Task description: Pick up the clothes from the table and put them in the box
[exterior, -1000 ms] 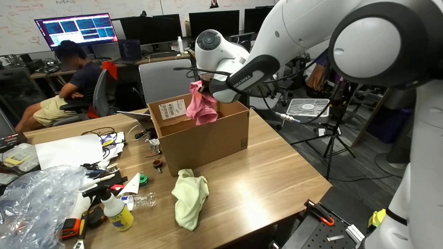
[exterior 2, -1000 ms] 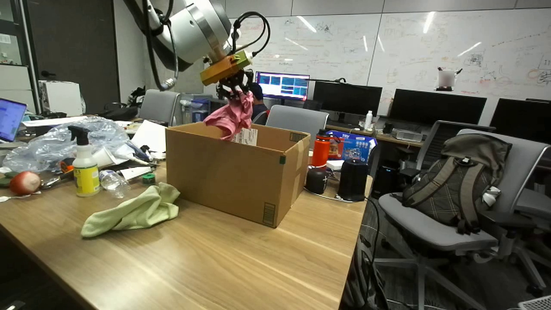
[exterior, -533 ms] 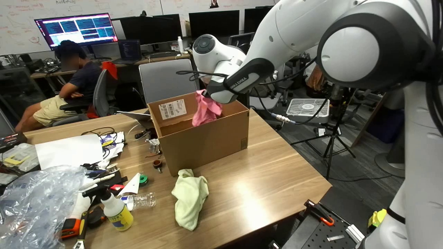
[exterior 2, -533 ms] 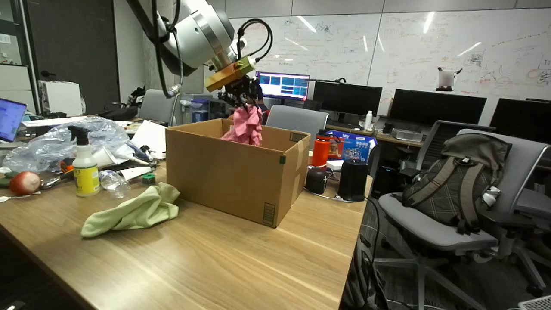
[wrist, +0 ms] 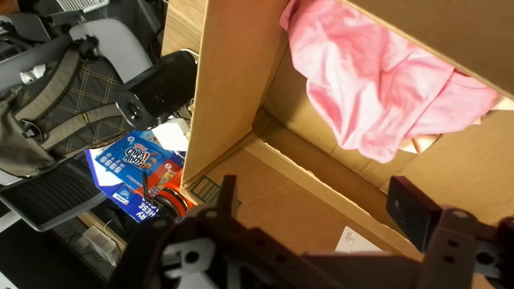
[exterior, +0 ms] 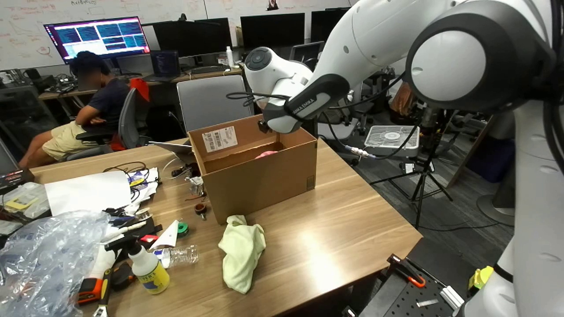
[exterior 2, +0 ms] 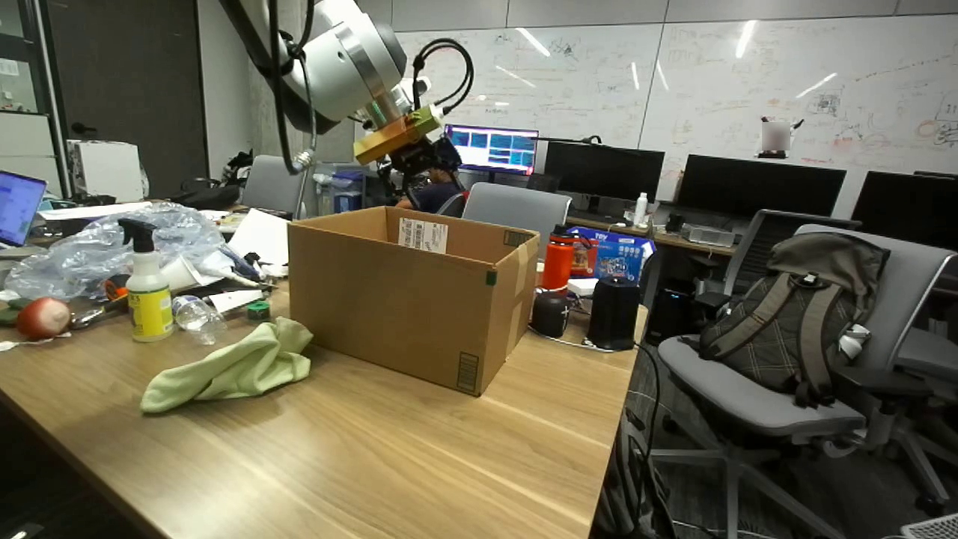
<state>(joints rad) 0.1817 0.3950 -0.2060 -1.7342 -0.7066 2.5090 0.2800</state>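
Ideally, the gripper [wrist: 318, 199], wide and empty, should rise straight, clear of the edges of the box [exterior 2: 389, 299], leaving the pink garment [wrist: 361, 80] undisturbed inside.

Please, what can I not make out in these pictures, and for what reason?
Pink cloth, in an exterior view: mostly hidden by the box.
Pale thing under it, wrist view: perhaps another garment; the pink cloth hides most of it.
Label, both exterior views: print too small to read.
Tool: the arm hides most of it in an exterior view.
Person, in an exterior view: face blurred.
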